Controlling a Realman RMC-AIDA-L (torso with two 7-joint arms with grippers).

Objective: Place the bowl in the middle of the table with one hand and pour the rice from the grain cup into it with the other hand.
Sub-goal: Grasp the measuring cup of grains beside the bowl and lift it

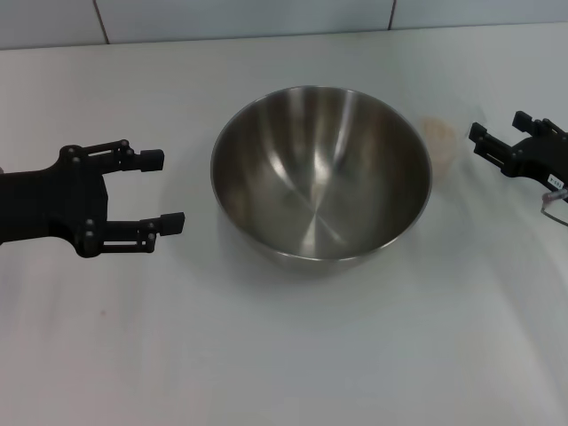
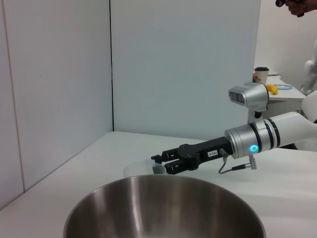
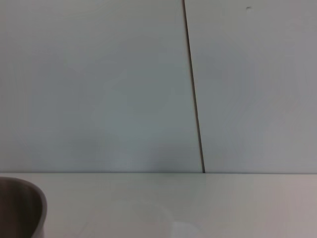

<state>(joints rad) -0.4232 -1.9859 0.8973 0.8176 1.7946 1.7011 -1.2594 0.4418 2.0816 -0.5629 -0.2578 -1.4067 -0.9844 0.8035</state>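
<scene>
The steel bowl (image 1: 293, 177) stands empty in the middle of the white table (image 1: 284, 355). It fills the foreground of the left wrist view (image 2: 163, 208), and its rim shows in the right wrist view (image 3: 22, 208). The small translucent grain cup (image 1: 439, 140) stands upright just behind the bowl's right rim, with pale rice (image 1: 437, 130) inside. My left gripper (image 1: 164, 191) hovers open a little left of the bowl, holding nothing. My right gripper (image 1: 499, 131) is open just right of the cup. From the left wrist, the right gripper (image 2: 159, 166) points at the cup (image 2: 141, 168).
Grey-white wall panels (image 1: 266, 18) close the table's far edge. White table surface surrounds the bowl on the front, left and right. A distant side table with a paper cup (image 2: 261, 74) shows in the left wrist view.
</scene>
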